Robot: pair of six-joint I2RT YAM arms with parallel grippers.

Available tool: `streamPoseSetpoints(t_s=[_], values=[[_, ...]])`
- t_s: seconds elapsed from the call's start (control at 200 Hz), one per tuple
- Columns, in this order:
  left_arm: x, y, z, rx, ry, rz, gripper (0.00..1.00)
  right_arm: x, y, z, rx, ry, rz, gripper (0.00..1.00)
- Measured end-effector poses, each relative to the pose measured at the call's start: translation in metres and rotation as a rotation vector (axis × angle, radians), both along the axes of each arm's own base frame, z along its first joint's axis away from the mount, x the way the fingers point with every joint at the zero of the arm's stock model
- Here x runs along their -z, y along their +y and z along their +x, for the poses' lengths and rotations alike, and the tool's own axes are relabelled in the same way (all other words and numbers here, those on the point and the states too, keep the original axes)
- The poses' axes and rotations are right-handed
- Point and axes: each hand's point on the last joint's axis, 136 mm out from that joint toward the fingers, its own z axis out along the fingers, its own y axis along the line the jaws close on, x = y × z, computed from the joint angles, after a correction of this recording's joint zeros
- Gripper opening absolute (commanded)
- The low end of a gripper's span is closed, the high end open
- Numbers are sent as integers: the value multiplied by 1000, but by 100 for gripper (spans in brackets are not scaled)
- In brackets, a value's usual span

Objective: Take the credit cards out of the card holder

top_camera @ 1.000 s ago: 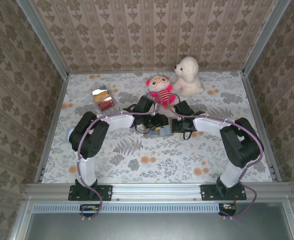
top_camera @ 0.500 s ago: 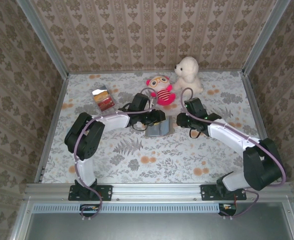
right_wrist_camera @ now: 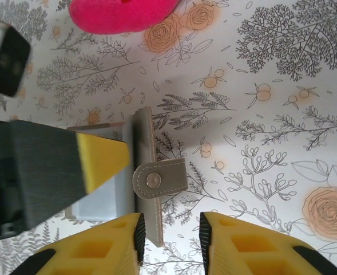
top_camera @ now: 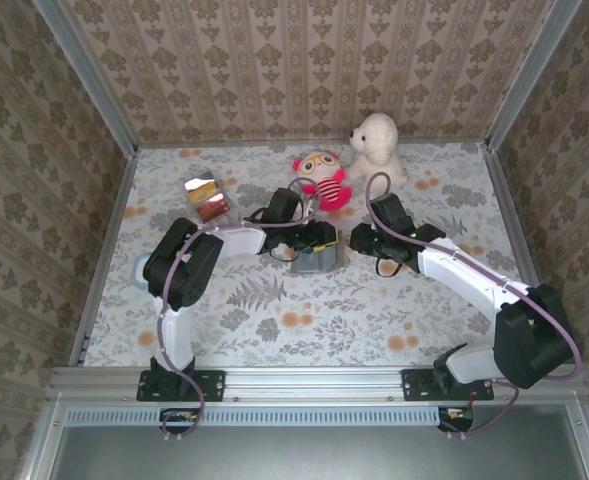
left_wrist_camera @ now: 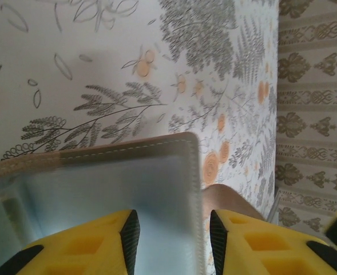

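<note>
At the middle of the counter [top_camera: 304, 330], just near of the red plush doll [top_camera: 319, 178], lies the card holder [top_camera: 317, 258]. It is spread open, bluish-grey inner face up, with its snap tab [right_wrist_camera: 159, 179] on the right side.

The left pincer [top_camera: 319, 238]: jaws part-way apart, clamped on nothing. The right wrist view shows one yellow finger [right_wrist_camera: 102, 159] laid on the inner face and the other off the leaf. We judge it pins the holder flat so it cannot slide while the other arm works.

The right pincer [right_wrist_camera: 172, 229]: jaws narrowly apart, held up in the air just right of the grey outer leaf beside the tab, nothing squeezed between them. It is probably set there to catch that leaf or a card edge.

The credit cards [top_camera: 206, 197]: a silver, red and gold pile at the far left, well apart from the holder. Whether any card sits in the pockets we cannot tell.

Room: the doll and the white plush dog [top_camera: 376, 150] crowd the far side, and the two pincers stand near each other, the left one over the holder and the right one just right of it. Open counter lies on the near side and leftward toward the pile.
</note>
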Motion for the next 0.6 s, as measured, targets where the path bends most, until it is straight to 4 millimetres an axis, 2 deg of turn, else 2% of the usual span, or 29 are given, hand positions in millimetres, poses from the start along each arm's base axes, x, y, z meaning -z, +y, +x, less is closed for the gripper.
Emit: streamPoseSetpoints(t_s=[0.11,0.24,0.37,0.6], values=[[14,0,0,3,39,29,27,3,4,0,18,33,31,19],[17,-1,4,-4,44,57,22,18,16,0,25,95,61,18],[21,3,8,-20,33,90,20,36,33,-2,15,164,90,10],[25,5,8,-26,28,115,21,70,51,1,-6,264,102,7]])
